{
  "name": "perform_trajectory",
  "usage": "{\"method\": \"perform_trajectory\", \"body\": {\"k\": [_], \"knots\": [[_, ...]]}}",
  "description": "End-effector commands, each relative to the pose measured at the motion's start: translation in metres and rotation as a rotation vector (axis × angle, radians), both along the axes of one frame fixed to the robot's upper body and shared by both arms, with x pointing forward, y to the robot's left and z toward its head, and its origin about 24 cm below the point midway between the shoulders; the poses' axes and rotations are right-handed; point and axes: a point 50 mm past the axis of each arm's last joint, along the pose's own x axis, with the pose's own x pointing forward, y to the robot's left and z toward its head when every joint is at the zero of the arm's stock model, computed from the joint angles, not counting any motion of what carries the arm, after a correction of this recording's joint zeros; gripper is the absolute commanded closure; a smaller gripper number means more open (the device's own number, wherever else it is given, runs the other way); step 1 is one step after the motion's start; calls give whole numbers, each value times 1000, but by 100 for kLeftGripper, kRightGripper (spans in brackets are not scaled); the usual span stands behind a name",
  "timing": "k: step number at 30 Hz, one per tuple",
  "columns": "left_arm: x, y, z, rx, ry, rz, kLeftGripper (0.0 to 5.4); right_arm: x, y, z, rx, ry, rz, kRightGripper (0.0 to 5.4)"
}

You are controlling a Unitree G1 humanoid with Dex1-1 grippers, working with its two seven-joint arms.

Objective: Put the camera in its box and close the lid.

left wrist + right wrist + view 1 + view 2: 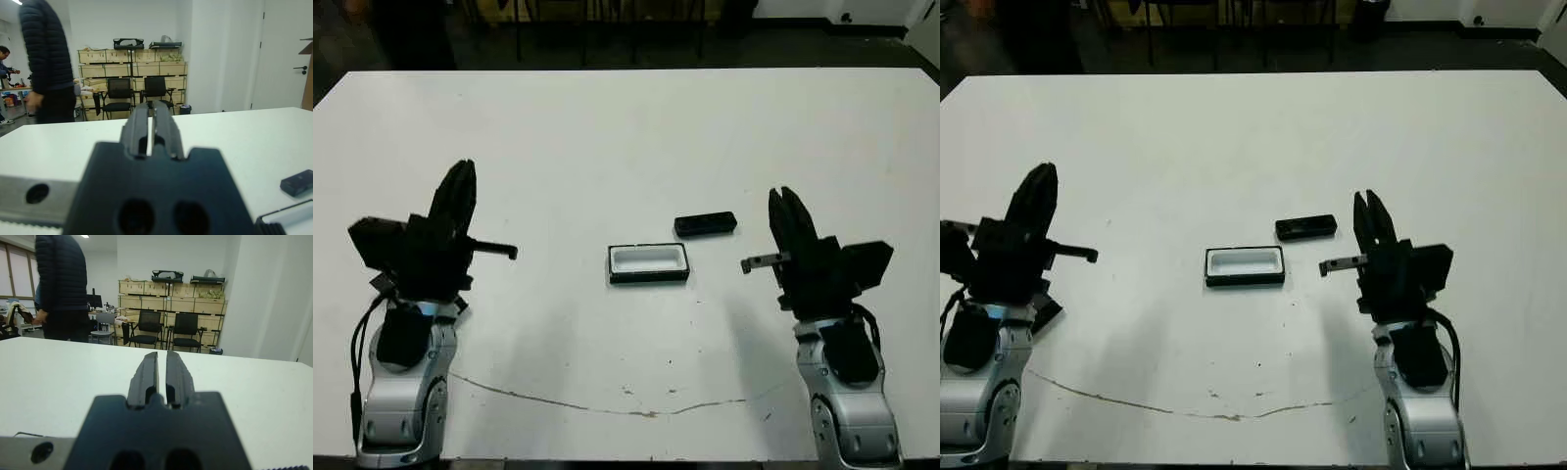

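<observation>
Left eye view: both the left gripper (pixel 463 174) and right gripper (pixel 786 199) are pinched closed on nothing. The camera (pixel 705 225) sits mid-tabletop, just beside its box (pixel 649 263). A clumsy grab could knock it away, and no lid shows.

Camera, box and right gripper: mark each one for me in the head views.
camera (pixel 705 225): left eye view, middle of its top face.
box (pixel 649 276): left eye view, near black rim.
right gripper (pixel 786 202): left eye view, at the fingertips, close together.
</observation>
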Motion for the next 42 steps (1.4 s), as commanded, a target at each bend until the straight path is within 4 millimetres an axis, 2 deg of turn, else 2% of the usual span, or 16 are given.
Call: {"method": "perform_trajectory", "body": {"k": [1,8,11,14,19,23,27,30,37,42], "knots": [[0,0,-1,3,28,12,539,2,-2,-2,-19,27,1,540],[0,-6,-4,20,42,0,539,-1,-7,-5,-37,58,7,540],[-1,-7,-6,17,51,-6,539,4,-17,6,-95,50,10,540],[-2,-8,-8,9,56,-12,539,22,-31,28,-136,18,12,540],[-3,-9,-10,17,67,-7,539,73,-50,79,-337,5,13,540],[-3,-10,-10,19,67,-10,539,115,-57,96,-542,39,12,540],[-3,-10,-10,18,63,-16,539,149,-61,95,-661,147,54,540],[-4,-9,-10,17,63,-14,539,164,-57,87,-719,251,113,540],[-5,-8,-12,24,65,-20,539,173,-37,62,-877,410,266,540],[-7,-10,-13,19,70,-27,539,171,-32,39,-930,591,359,540]]}}
